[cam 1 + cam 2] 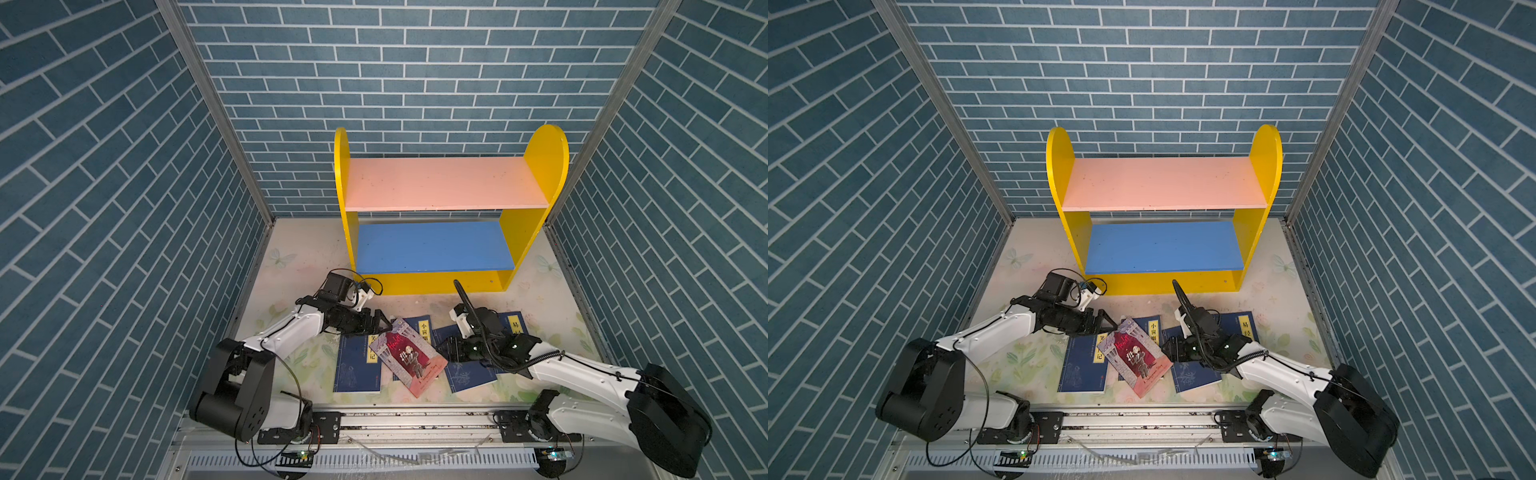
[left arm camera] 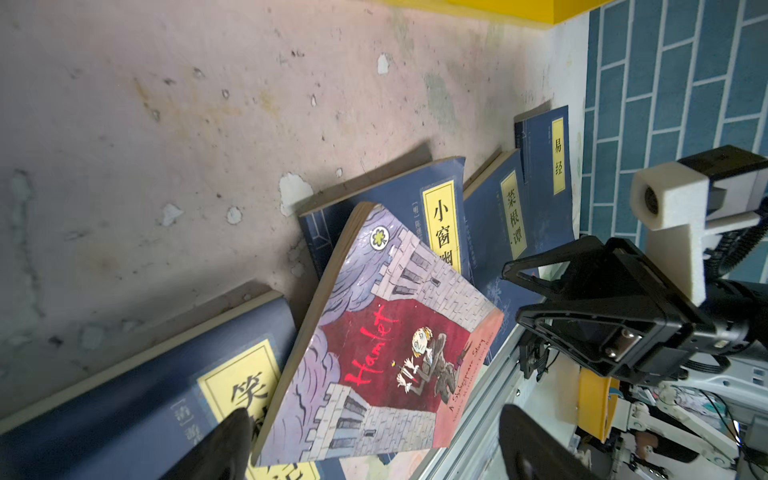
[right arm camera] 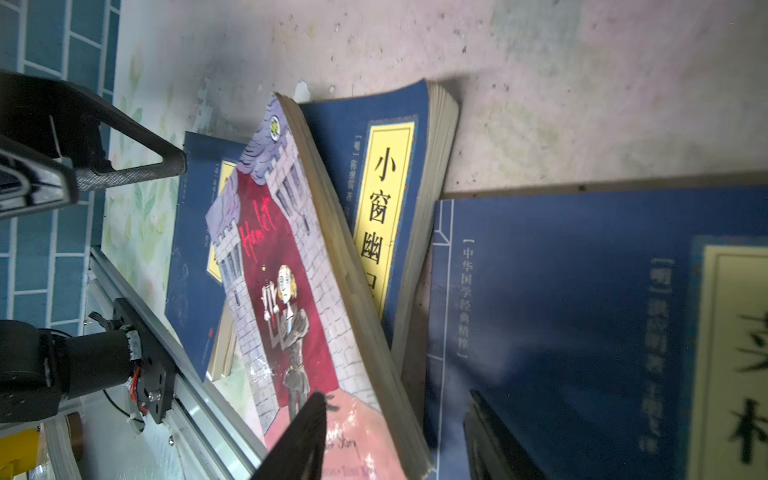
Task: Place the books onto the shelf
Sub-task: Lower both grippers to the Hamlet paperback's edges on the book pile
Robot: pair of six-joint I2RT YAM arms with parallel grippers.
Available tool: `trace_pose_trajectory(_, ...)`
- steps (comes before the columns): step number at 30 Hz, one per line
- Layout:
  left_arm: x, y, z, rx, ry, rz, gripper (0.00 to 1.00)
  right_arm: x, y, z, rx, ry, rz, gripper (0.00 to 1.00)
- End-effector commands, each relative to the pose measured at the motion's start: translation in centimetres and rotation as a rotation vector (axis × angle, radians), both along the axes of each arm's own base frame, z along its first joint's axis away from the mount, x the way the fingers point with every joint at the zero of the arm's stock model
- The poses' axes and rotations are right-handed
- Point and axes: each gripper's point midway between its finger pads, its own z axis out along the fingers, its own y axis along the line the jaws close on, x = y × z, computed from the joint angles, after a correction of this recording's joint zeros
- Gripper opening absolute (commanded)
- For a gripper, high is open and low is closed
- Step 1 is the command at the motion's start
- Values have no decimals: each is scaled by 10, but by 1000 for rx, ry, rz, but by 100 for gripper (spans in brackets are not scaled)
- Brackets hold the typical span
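Since both boards of the yellow-sided shelf [image 1: 440,183] stand bare, every book waits on the table [image 1: 299,257] before it. Topmost, the Hamlet paperback [image 1: 409,357] lies slanted across the navy paperbacks [image 1: 357,365], so I judge it comes first. My left pincer [image 1: 385,324], spread wide, hovers at its far corner; my right pincer [image 1: 439,351], half spread, sits at its opposite edge, pinching nothing.

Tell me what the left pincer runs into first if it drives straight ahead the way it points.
Most likely the Hamlet book: the open left pincer aims at the corner nearest to it. Height is hard to judge, so it might pass just above the cover.
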Motion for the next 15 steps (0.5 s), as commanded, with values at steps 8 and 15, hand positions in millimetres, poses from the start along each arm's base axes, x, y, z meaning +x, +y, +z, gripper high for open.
trace_pose_trajectory(8,-41,8,-18,-35,74,31,97,4,27,24,49,-84,147,56)
trace_pose_trajectory(15,-43,12,-30,-4,84,36,97,12,43,17,35,-89,201,55)
